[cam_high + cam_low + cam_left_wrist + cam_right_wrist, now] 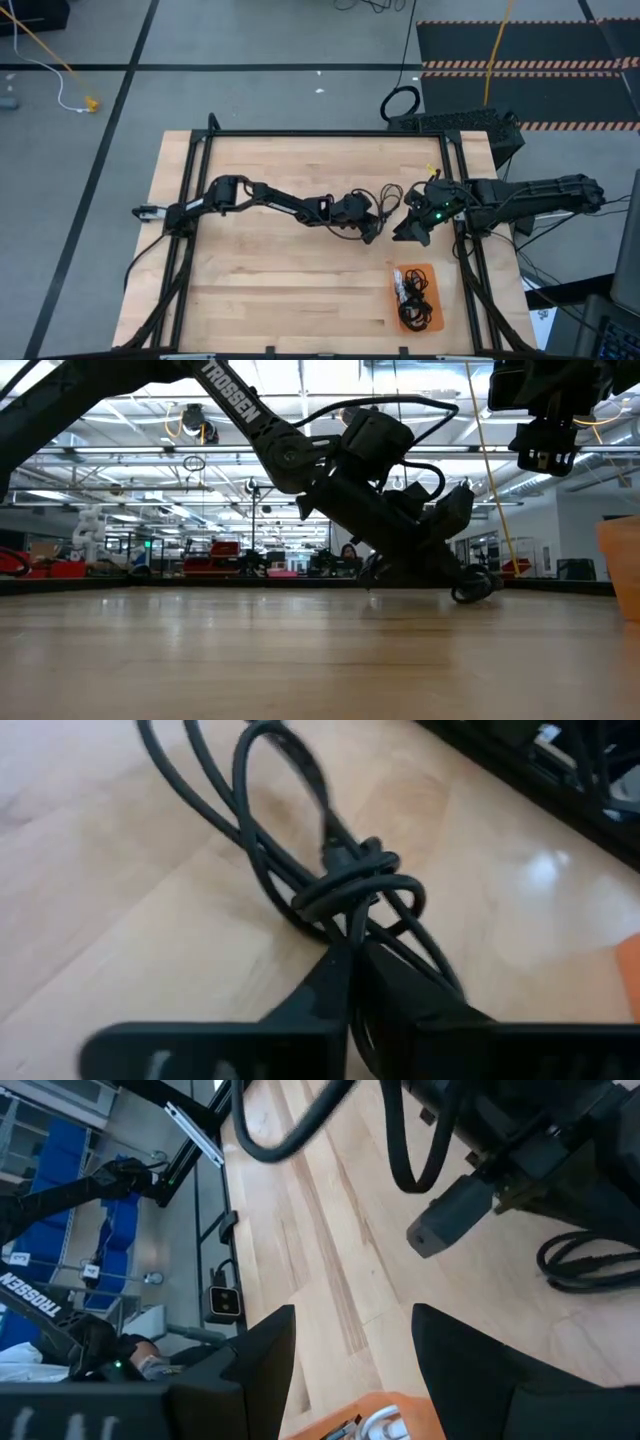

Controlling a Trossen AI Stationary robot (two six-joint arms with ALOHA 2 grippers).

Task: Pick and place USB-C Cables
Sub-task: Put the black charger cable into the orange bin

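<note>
Wooden desk carries both arms near its middle, grey floor around it. Left end effector is closed on a black USB-C cable; only the left wrist view shows the grasp, fingers pinched together on one end of the bundle. That cable is a thin black coil bound at its waist, loops splaying outward, lying on the desk at mid-desk. Low view shows the left end effector down at desk level. Right end effector hangs just beside it, raised off the desk in the low view, fingers half open and holding nothing. Orange tray at the right front of the desk holds further cables, one white.
</note>
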